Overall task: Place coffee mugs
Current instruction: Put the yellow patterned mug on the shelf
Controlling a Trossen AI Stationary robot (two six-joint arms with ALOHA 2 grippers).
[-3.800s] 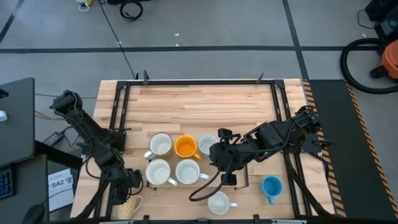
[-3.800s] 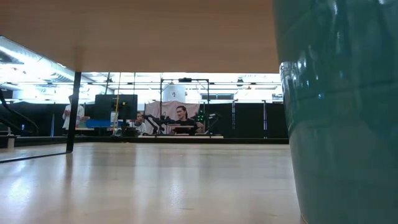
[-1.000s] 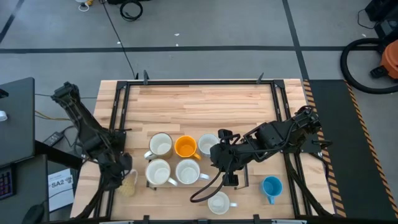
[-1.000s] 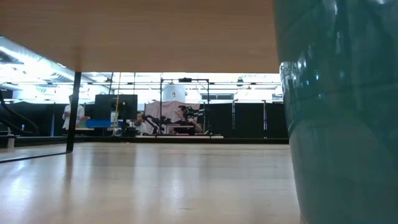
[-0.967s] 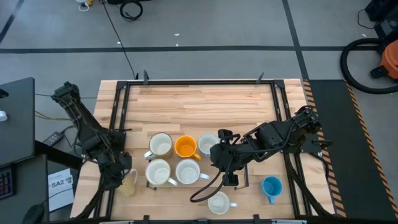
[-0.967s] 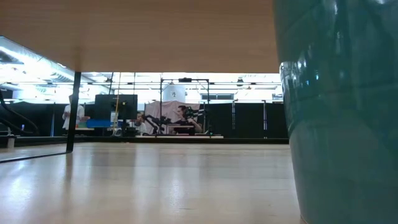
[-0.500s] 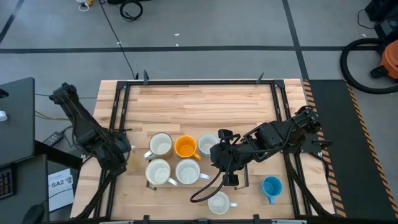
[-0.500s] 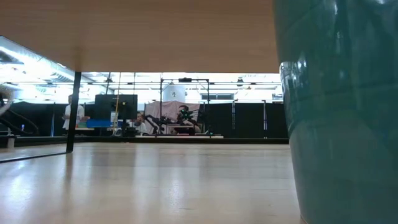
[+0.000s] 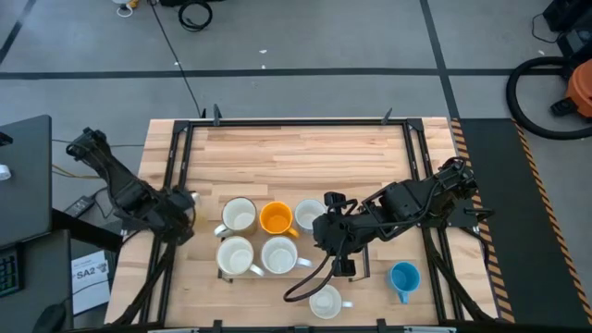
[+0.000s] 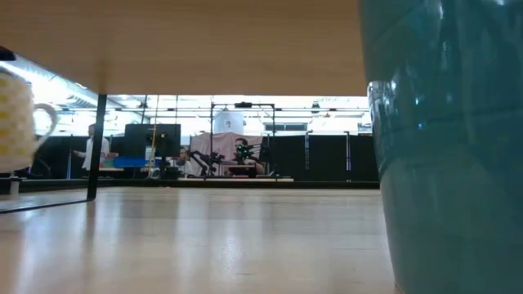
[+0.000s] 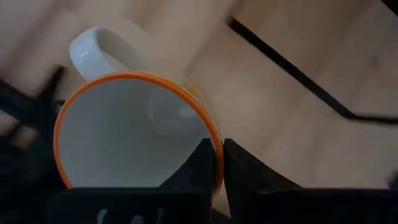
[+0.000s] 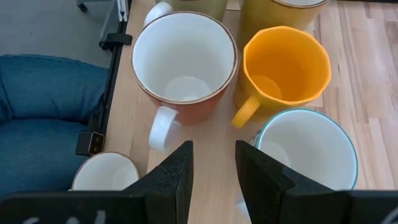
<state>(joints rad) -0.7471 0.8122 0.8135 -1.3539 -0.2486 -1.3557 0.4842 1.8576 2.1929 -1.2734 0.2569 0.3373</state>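
Note:
My left gripper [image 9: 181, 211] stands over the table's left side, shut on a yellow patterned coffee mug [image 10: 15, 121] with an orange rim and a white inside [image 11: 134, 137]; the arm hides this mug in the high view. My right gripper [image 12: 214, 168] hovers open above a cluster of upright coffee mugs on the table: a reddish-brown one [image 12: 183, 59], an orange one [image 9: 276, 219] and several white ones [image 9: 238, 215]. A white mug [image 9: 326, 301] and a blue mug [image 9: 403, 277] stand apart, nearer the front edge. My left gripper pinches the mug's wall at the rim [image 11: 217, 144], one finger inside the mug and one outside, on the side away from the white handle [image 11: 99, 53]. The fingers come from above. The mug hangs upright, lifted clear of the table.
A black frame [image 9: 296, 121] runs round the wooden table. The table's far half [image 9: 296, 162] is bare wood. In the low view a teal-green mug [image 10: 445, 147] fills the right side. A person's blue-clad legs [image 12: 50, 106] show beyond the table's edge.
My left gripper has carried the yellow patterned mug from the table's near left corner toward the far edge and up; the mug has left the tabletop and now shows hanging at the left of the low view.

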